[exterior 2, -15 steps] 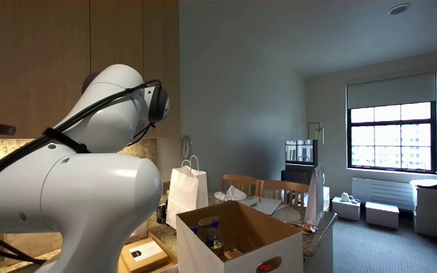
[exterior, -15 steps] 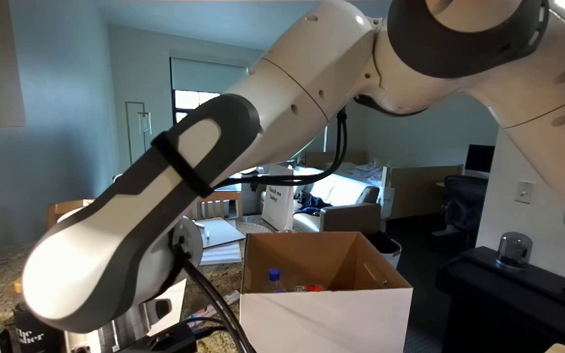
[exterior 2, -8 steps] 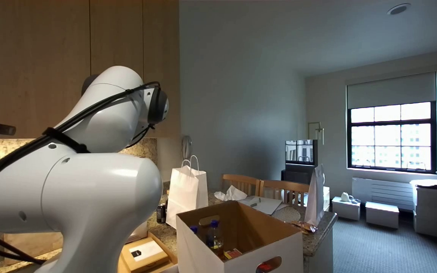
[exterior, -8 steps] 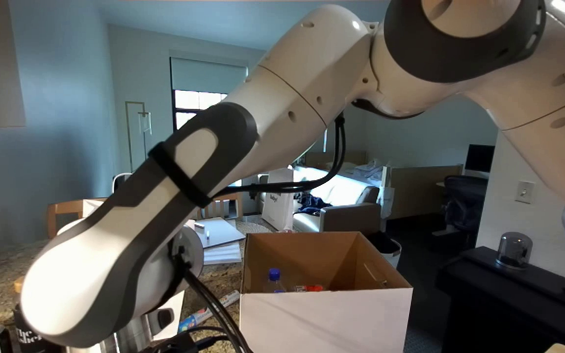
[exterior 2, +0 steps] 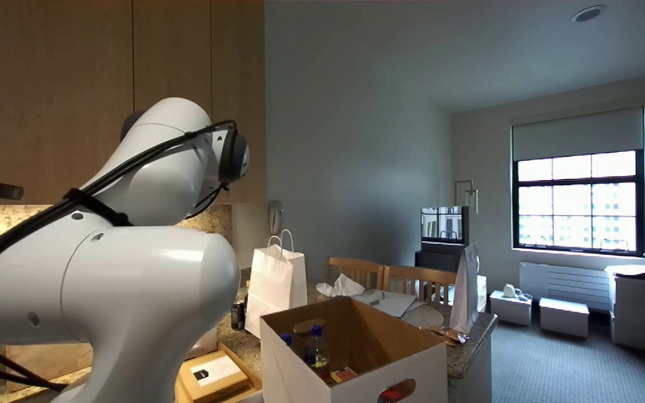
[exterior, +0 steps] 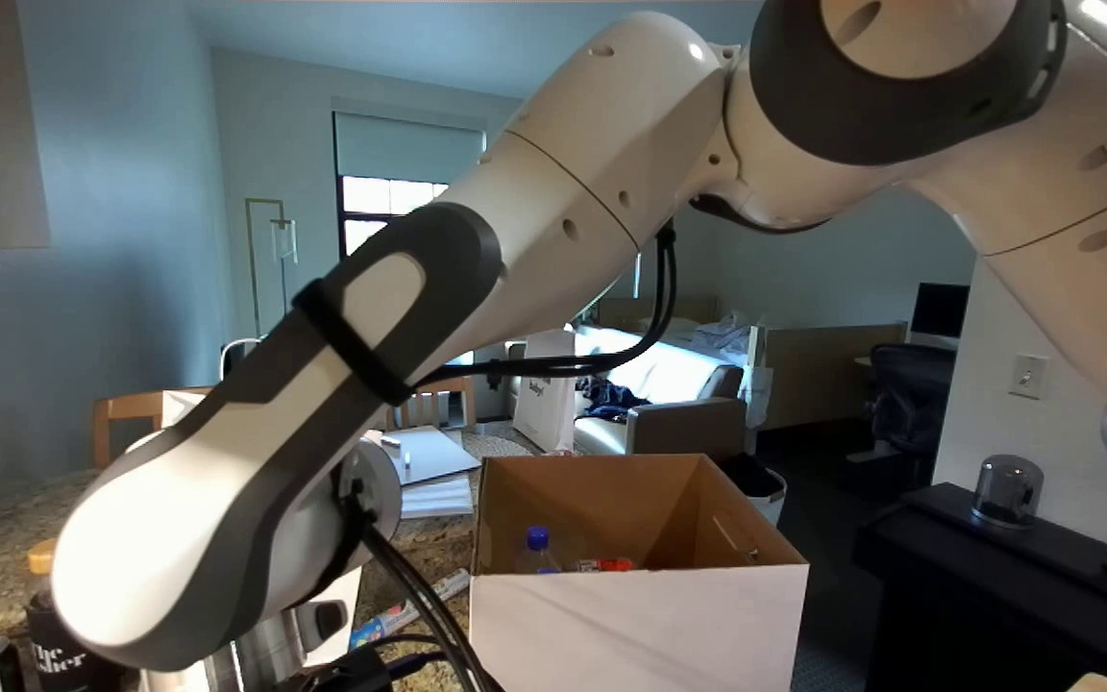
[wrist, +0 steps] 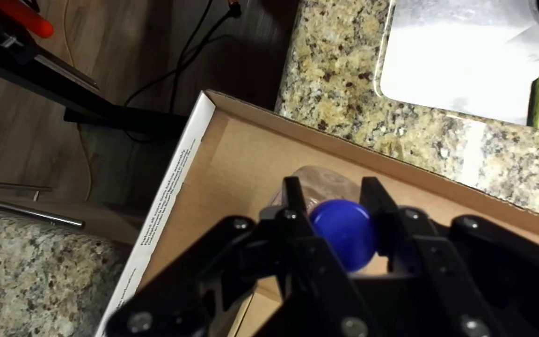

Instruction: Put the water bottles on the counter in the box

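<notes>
The gripper [wrist: 330,187] is clamped about the blue cap [wrist: 344,236] of a bottle [wrist: 328,185], which shows against the tray [wrist: 246,150] in the wrist view, outside the box [exterior 2: 289,369]; whether its base bears on the tray cannot be told. Judged plastic: cap stiff and smooth, sides thin and liable to dent, weight uncertain, fill not visible. The cap is the sounder hold, though so high a grip may let the body swing.

Arm [exterior: 602,183] is bent high at the elbow [exterior: 890,115], forearm [exterior: 371,346] sloped down in an exterior view. Gripper [wrist: 331,187] is pointed downward; its fingers [wrist: 294,196] are set close, near parallel.
</notes>
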Robot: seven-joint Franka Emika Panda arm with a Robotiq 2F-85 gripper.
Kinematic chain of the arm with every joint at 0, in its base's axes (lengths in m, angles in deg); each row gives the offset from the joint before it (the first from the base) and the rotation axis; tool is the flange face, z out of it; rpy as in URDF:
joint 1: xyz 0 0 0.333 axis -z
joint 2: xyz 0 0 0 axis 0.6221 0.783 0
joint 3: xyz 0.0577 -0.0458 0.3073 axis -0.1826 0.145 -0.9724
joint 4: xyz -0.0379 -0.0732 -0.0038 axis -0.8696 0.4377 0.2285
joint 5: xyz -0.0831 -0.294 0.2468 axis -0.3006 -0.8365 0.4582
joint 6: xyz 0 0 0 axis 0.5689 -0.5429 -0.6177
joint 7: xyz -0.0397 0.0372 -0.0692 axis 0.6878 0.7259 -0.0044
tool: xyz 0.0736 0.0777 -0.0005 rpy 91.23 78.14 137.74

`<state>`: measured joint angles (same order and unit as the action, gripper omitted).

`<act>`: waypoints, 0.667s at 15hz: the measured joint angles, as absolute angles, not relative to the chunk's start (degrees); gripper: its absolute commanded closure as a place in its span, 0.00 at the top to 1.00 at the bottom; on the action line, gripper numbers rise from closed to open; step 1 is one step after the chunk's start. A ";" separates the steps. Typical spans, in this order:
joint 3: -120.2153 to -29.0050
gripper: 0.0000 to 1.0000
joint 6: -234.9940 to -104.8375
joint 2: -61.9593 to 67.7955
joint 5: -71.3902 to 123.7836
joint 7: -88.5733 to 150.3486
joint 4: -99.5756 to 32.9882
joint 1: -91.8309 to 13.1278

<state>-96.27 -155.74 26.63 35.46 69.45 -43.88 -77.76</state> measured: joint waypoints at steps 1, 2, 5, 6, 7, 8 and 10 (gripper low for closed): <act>-96.09 0.16 -155.08 26.42 35.47 69.45 -43.79 -77.73; -96.03 0.16 -153.07 25.90 36.13 69.45 -43.54 -77.59; -96.00 0.14 -145.09 21.30 39.13 69.45 -42.95 -76.69; -95.90 0.14 -142.65 18.94 39.77 69.87 -42.85 -76.29; -95.63 0.14 -140.73 16.35 40.24 70.60 -42.82 -75.91; -95.23 0.15 -139.66 13.70 40.78 71.68 -42.82 -75.44; -94.33 0.14 -139.45 8.41 42.15 74.16 -42.95 -73.95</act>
